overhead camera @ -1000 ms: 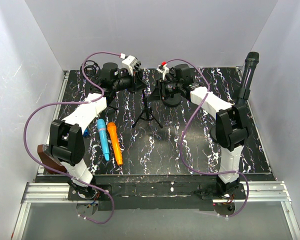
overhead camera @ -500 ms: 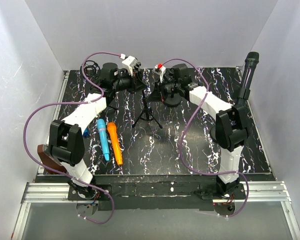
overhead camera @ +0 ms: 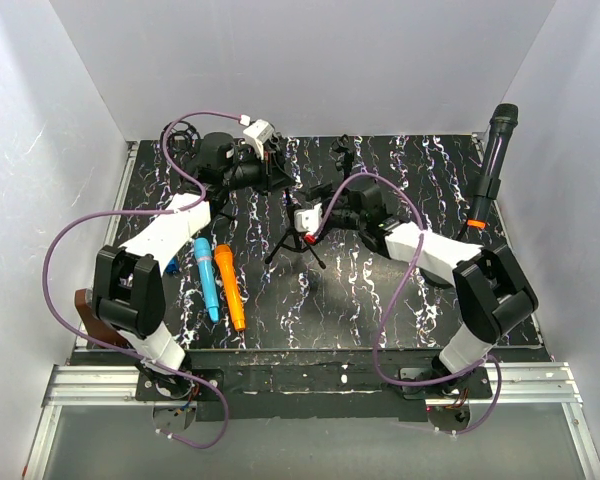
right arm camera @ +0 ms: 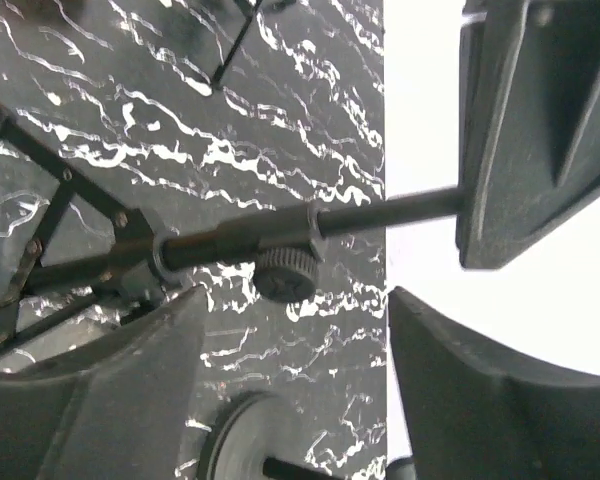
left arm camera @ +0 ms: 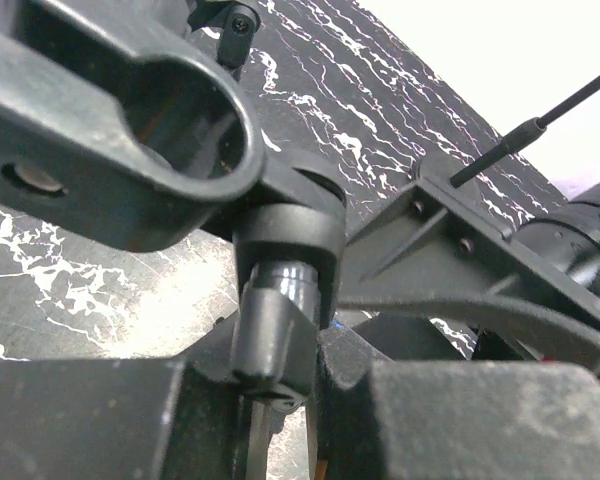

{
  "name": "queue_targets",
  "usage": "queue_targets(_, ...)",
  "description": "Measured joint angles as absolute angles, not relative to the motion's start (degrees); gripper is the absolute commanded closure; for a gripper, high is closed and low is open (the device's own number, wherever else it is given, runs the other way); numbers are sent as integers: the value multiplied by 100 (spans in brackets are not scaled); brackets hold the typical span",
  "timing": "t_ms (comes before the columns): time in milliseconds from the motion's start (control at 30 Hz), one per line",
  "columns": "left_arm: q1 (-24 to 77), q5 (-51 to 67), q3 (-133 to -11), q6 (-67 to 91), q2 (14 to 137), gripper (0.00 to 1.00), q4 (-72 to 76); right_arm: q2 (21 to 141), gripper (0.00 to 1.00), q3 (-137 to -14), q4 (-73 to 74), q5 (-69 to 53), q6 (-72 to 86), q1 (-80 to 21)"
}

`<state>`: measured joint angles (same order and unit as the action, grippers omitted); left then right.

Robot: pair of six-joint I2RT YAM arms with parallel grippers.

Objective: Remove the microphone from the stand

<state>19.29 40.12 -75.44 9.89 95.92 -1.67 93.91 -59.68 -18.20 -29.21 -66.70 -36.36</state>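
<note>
A black tripod stand (overhead camera: 296, 236) stands at mid-table. My left gripper (overhead camera: 273, 175) is shut on the stem (left arm camera: 278, 310) just under the stand's clip ring (left arm camera: 130, 120). Whether anything sits in that ring I cannot tell. My right gripper (overhead camera: 302, 222) is open beside the stand's pole. In the right wrist view the pole (right arm camera: 230, 240) and its knurled knob (right arm camera: 285, 275) lie just beyond the gripper (right arm camera: 295, 335), untouched by the fingers. A black microphone (overhead camera: 494, 165) with an orange band stands against the right wall, apart from the stand.
A blue microphone (overhead camera: 206, 277) and an orange one (overhead camera: 230, 287) lie side by side left of the stand. A small black holder (overhead camera: 342, 151) sits at the back. White walls close in the table on three sides. Purple cables loop over both arms.
My right gripper has rolled about a quarter turn, its fingers staying almost in place by the pole, and its jaws have opened. The left gripper has kept its grip under the clip.
</note>
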Motion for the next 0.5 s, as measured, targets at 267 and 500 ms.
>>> queue_targets(267, 1957, 3990, -7411, 1002, 9502, 100, -51, 8958, 20, -6453, -290, -3216, -5002, -3258)
queue_targets(500, 1957, 3962, -7205, 1083, 9404, 100, 180, 9439, 23, -8235, 655, -3964, -1780, -2926)
